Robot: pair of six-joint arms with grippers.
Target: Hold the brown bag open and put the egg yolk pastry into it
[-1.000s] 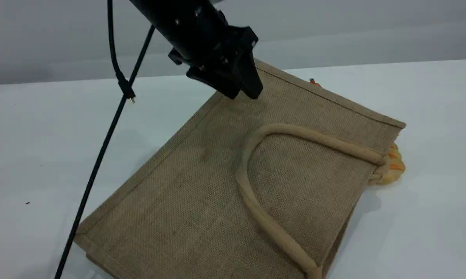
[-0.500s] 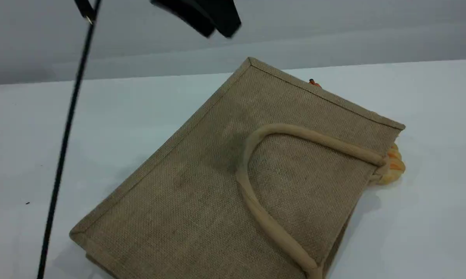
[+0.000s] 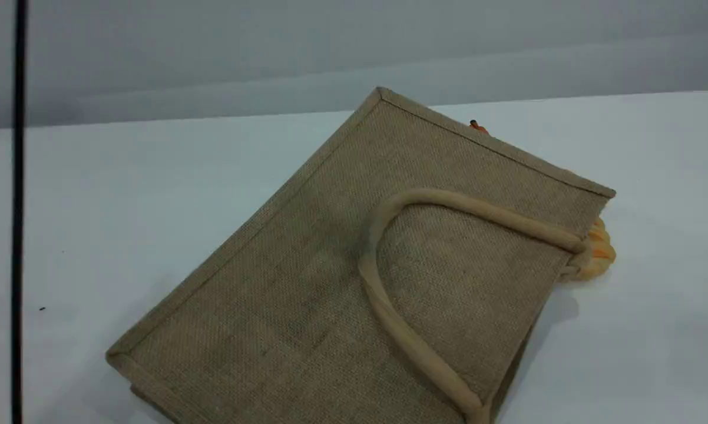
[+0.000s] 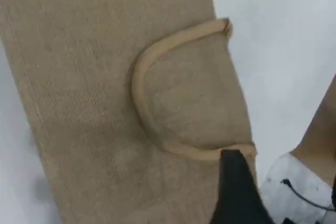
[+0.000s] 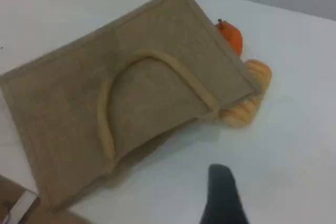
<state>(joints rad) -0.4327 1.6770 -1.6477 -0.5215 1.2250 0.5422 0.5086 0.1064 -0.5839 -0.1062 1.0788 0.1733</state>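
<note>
The brown bag (image 3: pixel 307 294) lies flat on the white table, a beige loop handle (image 3: pixel 389 306) resting on its upper face. The left wrist view looks down on the bag (image 4: pixel 94 103) and that handle (image 4: pixel 139 98); one dark fingertip (image 4: pixel 235 182) of my left gripper hovers over the handle's end, holding nothing. In the right wrist view the bag (image 5: pixel 142 87) is ahead, and my right gripper's single visible fingertip (image 5: pixel 221 192) hangs over bare table, nothing near it. Neither arm appears in the scene view. The egg yolk pastry is out of view.
An orange-striped long bread (image 3: pixel 600 253) (image 5: pixel 247 103) pokes out beside the bag's right corner. A small orange round thing (image 5: pixel 230 36) sits behind the bag's far edge. A black cable (image 3: pixel 18 235) hangs at the scene's left.
My left arm has lifted off the bag's far corner and gone out of the scene view at the top. Its cable has swung to the left. The bag lies as before.
</note>
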